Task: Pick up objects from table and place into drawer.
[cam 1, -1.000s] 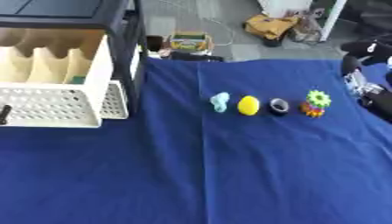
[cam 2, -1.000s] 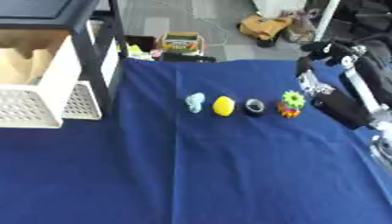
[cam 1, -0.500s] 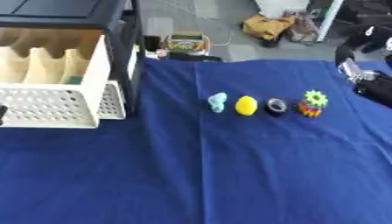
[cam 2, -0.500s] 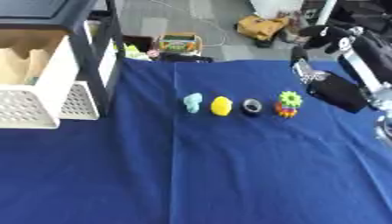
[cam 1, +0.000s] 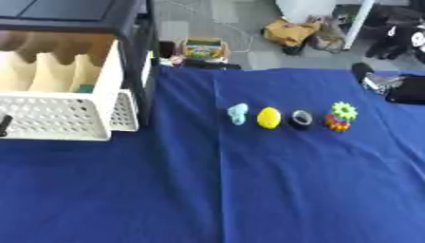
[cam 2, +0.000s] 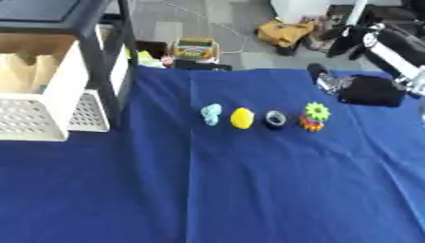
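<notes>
Four small things lie in a row mid-table: a light blue lump (cam 1: 238,114), a yellow egg shape (cam 1: 268,117), a black ring (cam 1: 300,118) and a green gear on an orange-red base (cam 1: 340,115). The white perforated drawer (cam 1: 50,116) stands pulled out at the left, under a black cabinet. My right hand (cam 2: 358,89) hovers over the cloth to the right of the gear and a little beyond it. Its fingers (cam 2: 328,80) stretch left and it holds nothing. A dark sliver of my left hand (cam 1: 4,124) shows at the left edge in front of the drawer.
The black cabinet post (cam 1: 147,61) stands between the drawer and the row. The blue cloth (cam 1: 249,190) covers the table. Beyond the far edge lie a colourful box (cam 1: 203,49) and a tan bag (cam 1: 291,33) on the floor.
My right arm still comes in from the upper right. The hand has stayed to the right of the gear. The row of things has not moved.
</notes>
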